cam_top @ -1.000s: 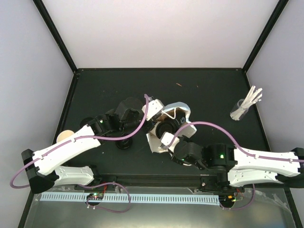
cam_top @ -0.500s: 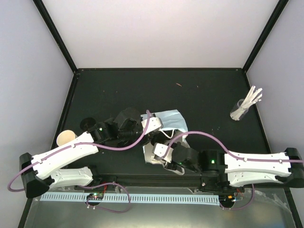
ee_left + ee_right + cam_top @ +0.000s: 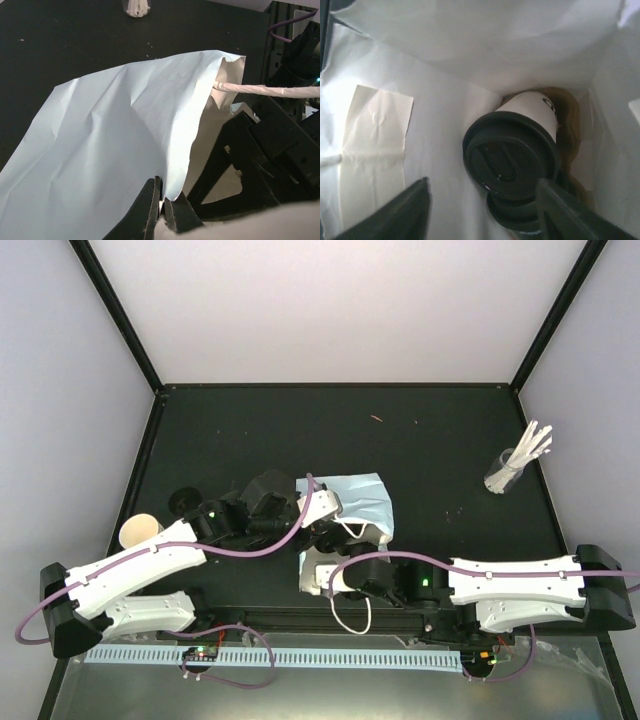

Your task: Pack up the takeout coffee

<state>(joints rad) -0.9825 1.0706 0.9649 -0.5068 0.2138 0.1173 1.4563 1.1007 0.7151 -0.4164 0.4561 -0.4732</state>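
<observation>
Top: my right claw (image 3: 320,575) is at the bag (image 3: 362,498) mouth, nearer than my left claw (image 3: 322,508). Left wrist: left claw pinched tight on bag edge. Right wrist: right claw spread, empty; lidded cup (image 3: 512,150) lies straight ahead inside bag on carrier (image 3: 570,122), lid facing me.

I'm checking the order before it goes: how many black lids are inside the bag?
2. One black lid tops the cream paper cup in the paper bag; a second lid peeks out just below it. More may be hidden.
</observation>
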